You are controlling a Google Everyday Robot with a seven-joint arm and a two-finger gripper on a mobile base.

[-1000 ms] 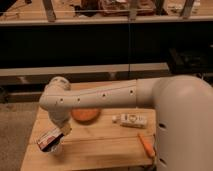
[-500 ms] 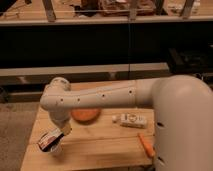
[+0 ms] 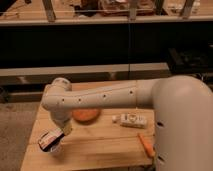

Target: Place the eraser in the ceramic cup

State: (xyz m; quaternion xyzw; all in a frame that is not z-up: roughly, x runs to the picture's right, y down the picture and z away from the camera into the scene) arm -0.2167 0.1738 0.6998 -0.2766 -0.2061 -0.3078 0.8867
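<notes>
The white arm (image 3: pixel 100 97) sweeps in from the big rounded body at 3 o'clock, runs leftward across the wooden table (image 3: pixel 100 145) and bends at an elbow near 10 o'clock, from where the wrist drops down toward the table's near-left corner. There the gripper (image 3: pixel 54 137) hangs at about 8 o'clock in the view, its tip low over the tabletop. The eraser (image 3: pixel 50 139), a dark flat block showing a red and white mark, sits tilted at the gripper's tip, and the fingers appear clamped on it, though the fingers themselves are hard to make out against the dark block. Directly below the eraser, touching or nearly touching it, is the ceramic cup (image 3: pixel 53 148), of which only a pale rounded lower part shows; whether the eraser's lower end is already inside the rim cannot be told. At about 1 o'clock from the cup, partly hidden beneath the arm, lies the orange bowl (image 3: pixel 85 115), well apart from the cup. To the bowl's 3 o'clock side rests a white labelled pack (image 3: pixel 129 120), lying flat and lengthwise. Toward 5 o'clock of that pack, near the table's front edge and close to the robot's body, is a small orange object (image 3: pixel 146 143), set on a slant
</notes>
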